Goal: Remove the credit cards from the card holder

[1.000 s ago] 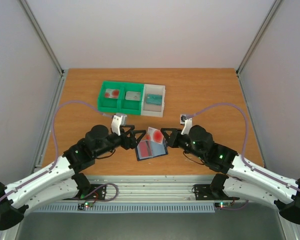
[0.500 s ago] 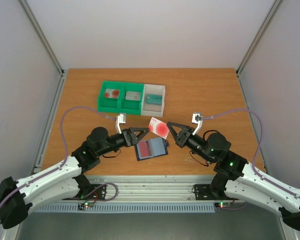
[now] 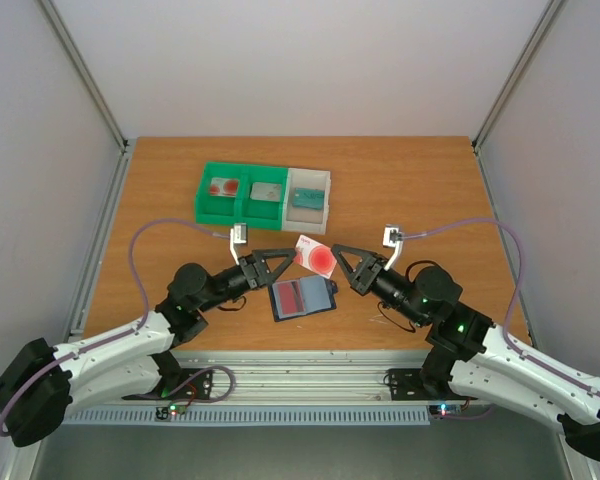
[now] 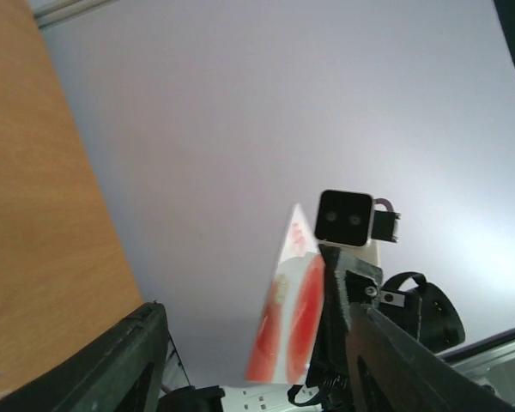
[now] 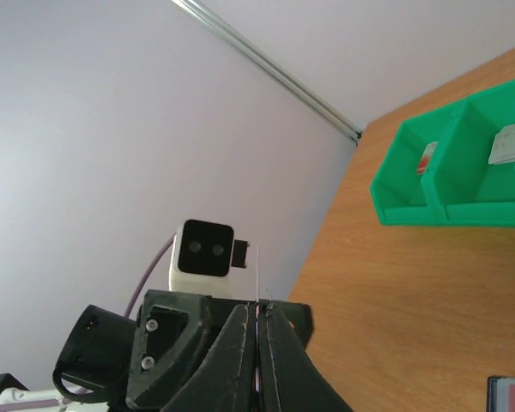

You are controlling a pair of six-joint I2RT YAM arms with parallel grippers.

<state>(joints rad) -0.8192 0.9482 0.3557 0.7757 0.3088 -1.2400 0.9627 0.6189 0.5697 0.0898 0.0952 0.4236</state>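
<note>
Beyond flat black-edged card holder (image 3: pixel 302 298): thin white card (image 3: pixel 317 257), red blotch.

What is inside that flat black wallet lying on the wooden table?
A red-blotched card shows in a pocket of the flat black-edged card holder. Whether more cards lie beneath it is hidden.

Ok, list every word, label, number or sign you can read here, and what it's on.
No text here is legible.
The credit card in the right end effector: small red marks by one corner, too blurred to read.
The card holder: no print visible.
</note>
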